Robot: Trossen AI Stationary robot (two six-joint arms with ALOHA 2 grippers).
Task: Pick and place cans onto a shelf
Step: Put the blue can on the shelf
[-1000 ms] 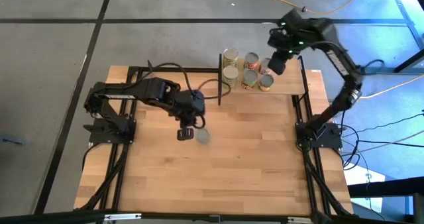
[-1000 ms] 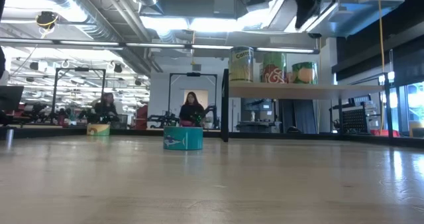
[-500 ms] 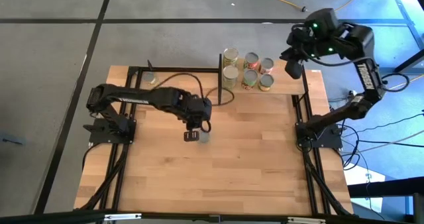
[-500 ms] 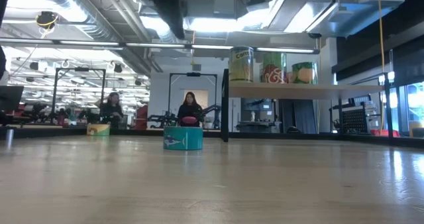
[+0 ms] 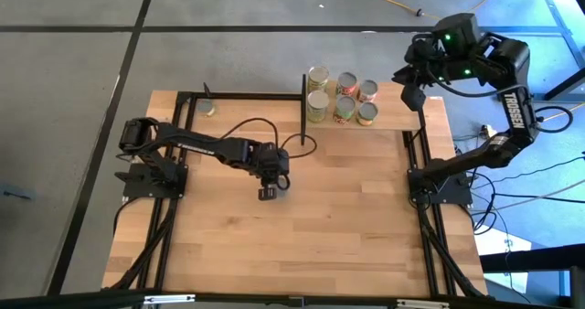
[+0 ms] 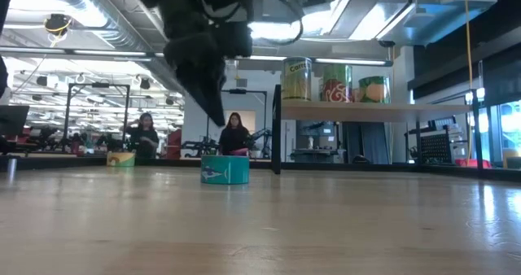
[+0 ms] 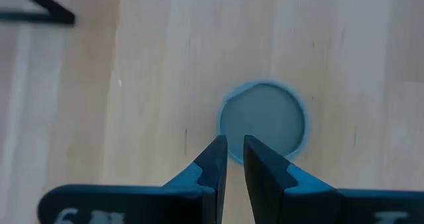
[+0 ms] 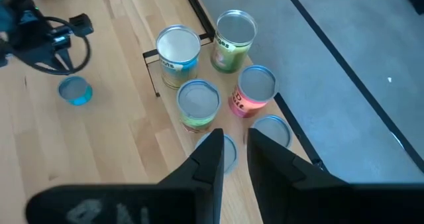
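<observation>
High view: the left end effector [image 5: 266,193] sits at centre frame over the light wooden counter [image 5: 302,245], hiding the can beneath it. The right end effector [image 5: 412,99] hangs at upper right, just off the raised light-wood shelf with black uprights [image 5: 402,119], where six silver-topped tins [image 5: 339,96] cluster at upper centre. A further small tin [image 5: 209,109] rests at the counter's upper left.

Low view: a short teal-labelled can [image 6: 225,169] stands left of centre on the counter; the dark left arm hangs above it.

Left wrist view: the left fingers [image 7: 213,163] are nearly closed, gripping nothing, their tips over the near edge of the teal can's grey round top [image 7: 264,120].

Right wrist view: the right fingers [image 8: 211,156] stand narrowly apart and empty above the shelved tins.
</observation>
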